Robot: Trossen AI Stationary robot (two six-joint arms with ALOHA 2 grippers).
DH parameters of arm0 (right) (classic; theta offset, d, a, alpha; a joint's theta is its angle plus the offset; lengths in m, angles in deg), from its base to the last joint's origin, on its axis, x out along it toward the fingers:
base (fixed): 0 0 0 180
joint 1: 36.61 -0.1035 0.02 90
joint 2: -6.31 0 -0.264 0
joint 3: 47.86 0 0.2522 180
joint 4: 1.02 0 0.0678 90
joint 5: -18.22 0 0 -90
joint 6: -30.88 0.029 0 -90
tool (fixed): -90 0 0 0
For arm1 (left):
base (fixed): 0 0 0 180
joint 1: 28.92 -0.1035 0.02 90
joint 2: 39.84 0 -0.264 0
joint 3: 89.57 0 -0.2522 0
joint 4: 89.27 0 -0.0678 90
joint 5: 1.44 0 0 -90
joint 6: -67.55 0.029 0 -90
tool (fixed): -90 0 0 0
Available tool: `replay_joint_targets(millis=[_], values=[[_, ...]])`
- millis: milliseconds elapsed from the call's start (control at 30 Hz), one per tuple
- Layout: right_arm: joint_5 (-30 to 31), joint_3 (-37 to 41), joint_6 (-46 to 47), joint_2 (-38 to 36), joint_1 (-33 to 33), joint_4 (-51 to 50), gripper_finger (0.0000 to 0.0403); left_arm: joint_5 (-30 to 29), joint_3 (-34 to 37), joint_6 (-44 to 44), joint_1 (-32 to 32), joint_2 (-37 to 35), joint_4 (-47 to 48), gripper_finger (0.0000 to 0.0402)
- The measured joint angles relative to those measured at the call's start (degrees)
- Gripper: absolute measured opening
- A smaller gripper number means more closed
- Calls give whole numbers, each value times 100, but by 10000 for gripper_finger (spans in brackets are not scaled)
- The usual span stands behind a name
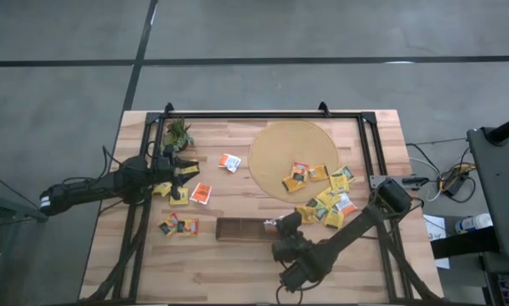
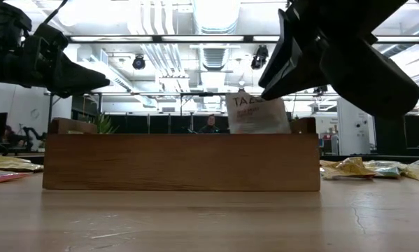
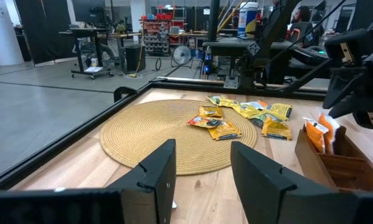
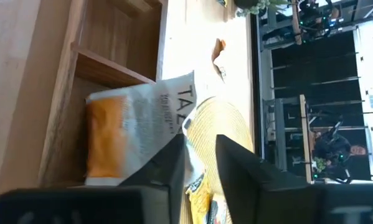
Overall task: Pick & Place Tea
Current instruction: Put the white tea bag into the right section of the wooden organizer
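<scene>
Right wrist view shows the right gripper [image 4: 198, 163] opening, having let go of a white-and-orange tea sachet [image 4: 133, 134], over the tray's [image 1: 241, 228] end compartment. Light, limp, crinkly paper; edges grip best. Left gripper [image 3: 202, 171] hovers spread over loose sachets [image 1: 179, 225]. Tray walls and the mat [image 1: 275, 157] crowd nearby.

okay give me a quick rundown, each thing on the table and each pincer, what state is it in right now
Right pincer: over the tray's end, opening, letting go of a sachet.
White-and-orange sachet: released, standing upright in the tray's end compartment.
Tray: on the table, other compartments look empty.
Left pincer: open, empty, hovering near the plant.
Round mat: flat, a few sachets on it.
Loose sachets: lying flat, scattered on mat and table.
Plant: upright at the far edge.
</scene>
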Motion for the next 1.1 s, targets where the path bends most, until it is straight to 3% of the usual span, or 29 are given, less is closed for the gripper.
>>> replay_joint_targets(millis=[367, 600, 900, 1100], values=[[55, -321, -217, -81, -1, -202, 160, 0, 0, -2, -2, 0, 0, 147], [69, -383, 142, -646, -3, -436, 177, 0, 0, -2, -1, 0, 0, 147], [4, -271, 2973, -1646, -14, -1962, 178, 0, 0, -2, 0, 0, 0, 147], [-532, 99, 5103, -2105, -14, -2961, 173, 0, 0, -1, -1, 0, 0, 147]])
